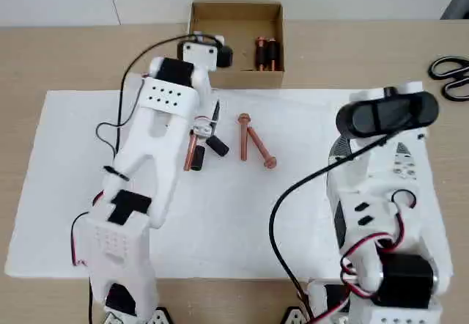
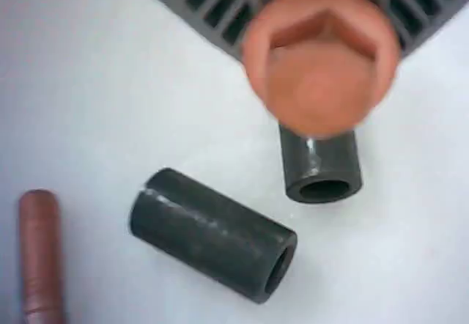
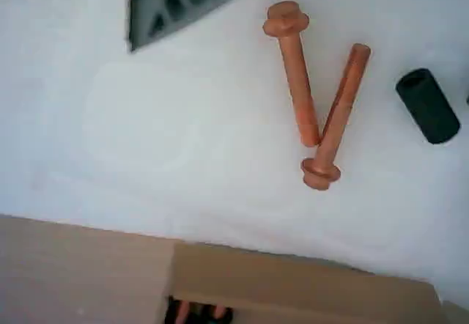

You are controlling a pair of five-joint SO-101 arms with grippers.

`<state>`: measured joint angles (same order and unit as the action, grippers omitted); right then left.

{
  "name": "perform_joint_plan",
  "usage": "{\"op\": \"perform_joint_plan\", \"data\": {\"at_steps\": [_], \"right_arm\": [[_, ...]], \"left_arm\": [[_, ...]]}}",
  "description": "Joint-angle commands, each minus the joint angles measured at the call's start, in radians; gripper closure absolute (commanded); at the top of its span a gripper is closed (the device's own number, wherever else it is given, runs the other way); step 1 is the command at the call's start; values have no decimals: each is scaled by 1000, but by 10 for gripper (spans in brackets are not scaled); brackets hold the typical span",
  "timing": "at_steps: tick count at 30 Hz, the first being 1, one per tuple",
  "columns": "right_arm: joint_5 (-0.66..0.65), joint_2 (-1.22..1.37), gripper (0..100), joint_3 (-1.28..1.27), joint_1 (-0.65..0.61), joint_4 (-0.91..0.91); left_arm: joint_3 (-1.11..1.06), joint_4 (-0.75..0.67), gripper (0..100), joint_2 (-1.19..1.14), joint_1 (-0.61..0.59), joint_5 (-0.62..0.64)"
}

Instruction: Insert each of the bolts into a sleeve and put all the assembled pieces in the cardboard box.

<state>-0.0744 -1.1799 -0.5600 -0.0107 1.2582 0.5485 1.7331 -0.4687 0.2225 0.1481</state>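
My left gripper [image 1: 207, 127] hovers low over the white mat, shut on a copper bolt [image 2: 320, 67] whose hex head faces the wrist camera. Beyond that head lies a dark sleeve [image 2: 320, 166] in line with the bolt; the head hides whether the shaft is inside it. A second sleeve [image 2: 212, 232] lies loose beside it [image 1: 218, 146]. Two loose bolts [image 1: 244, 137] [image 1: 261, 148] lie in a V to the right, also seen as bolts [image 3: 293, 75] [image 3: 335, 119]. The cardboard box [image 1: 236, 75] at the back holds two assembled pieces [image 1: 265, 53]. My right gripper [image 3: 168, 9] is raised above the mat.
The white mat [image 1: 293, 214] covers most of the table. Black scissors [image 1: 451, 75] lie at the far right edge. The right arm [image 1: 381, 185] is folded back at the mat's right side, its cable looping over the mat.
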Motion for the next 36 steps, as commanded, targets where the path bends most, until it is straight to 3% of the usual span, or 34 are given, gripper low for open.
{"op": "perform_joint_plan", "data": {"at_steps": [1, 6, 14, 20, 25, 36], "right_arm": [[17, -68, 790, -32, -22, -22], [21, -156, 790, -129, -67, -19], [18, -107, 790, -244, -131, -91], [17, 120, 790, -311, -286, -262], [26, 323, 790, -307, -309, -435], [255, 771, 790, -23, -430, -504]], "left_arm": [[16, 21, 994, 135, -23, -20], [-76, 21, 994, 203, -97, -91], [-277, 21, 994, 381, -190, -94], [-364, 20, 994, 457, -242, -157], [-366, 20, 994, 460, -295, -160], [-366, 18, 994, 457, -298, -158]]}}
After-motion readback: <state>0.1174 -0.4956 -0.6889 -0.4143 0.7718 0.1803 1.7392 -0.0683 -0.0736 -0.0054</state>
